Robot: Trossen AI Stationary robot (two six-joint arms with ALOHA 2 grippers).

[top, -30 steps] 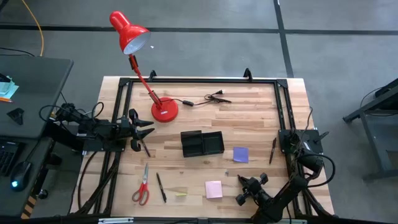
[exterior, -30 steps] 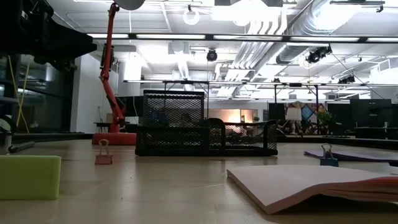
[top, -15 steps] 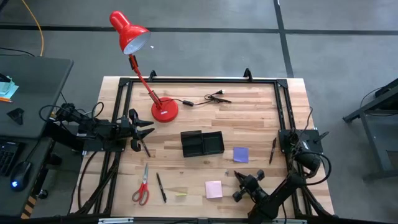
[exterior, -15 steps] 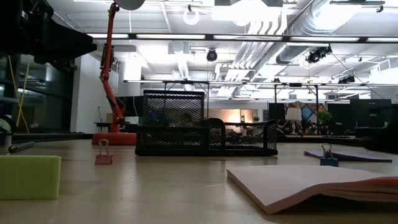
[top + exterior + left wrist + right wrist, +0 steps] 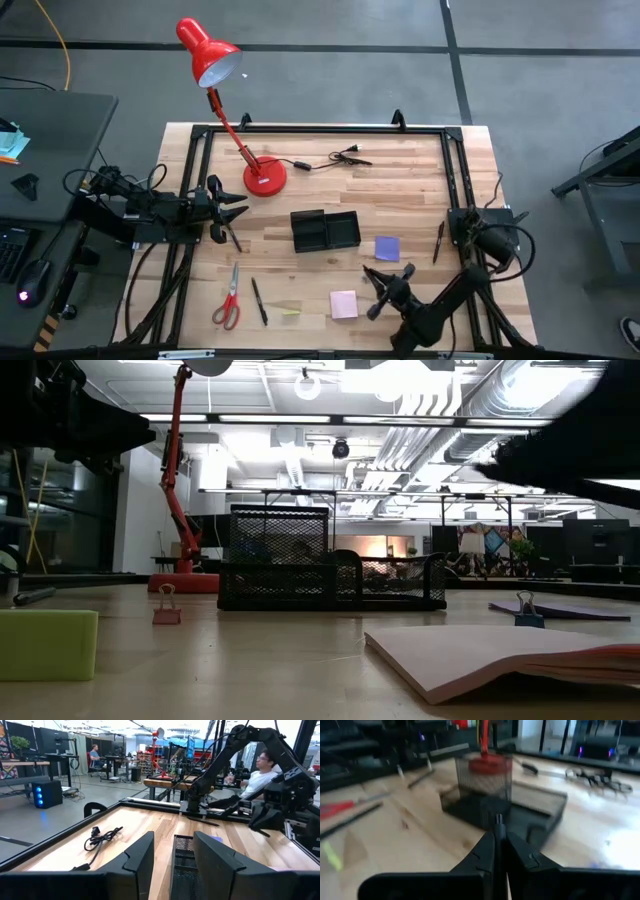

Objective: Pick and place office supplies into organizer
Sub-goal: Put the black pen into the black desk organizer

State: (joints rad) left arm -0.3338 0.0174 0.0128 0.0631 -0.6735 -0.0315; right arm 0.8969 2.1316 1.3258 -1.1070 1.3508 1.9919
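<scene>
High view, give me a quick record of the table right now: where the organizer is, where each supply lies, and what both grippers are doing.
organizer: table centre, nothing visible inside
scissors: near front edge, left side
purple pad: just right of organizer
pink pad: front, in front of organizer
pens: one beside scissors, one near right edge
left gripper: open, parked at left edge, holding nothing
right gripper: shut, holding a pen, between the two pads

Right wrist view's organizer (image 5: 502, 800) blurred; pink pad (image 5: 520, 660) out of view

One organizer (image 5: 325, 231), one scissors (image 5: 230, 298), four pens (image 5: 259, 301), two sticky pads (image 5: 387, 249), one lamp (image 5: 222, 80).
</scene>
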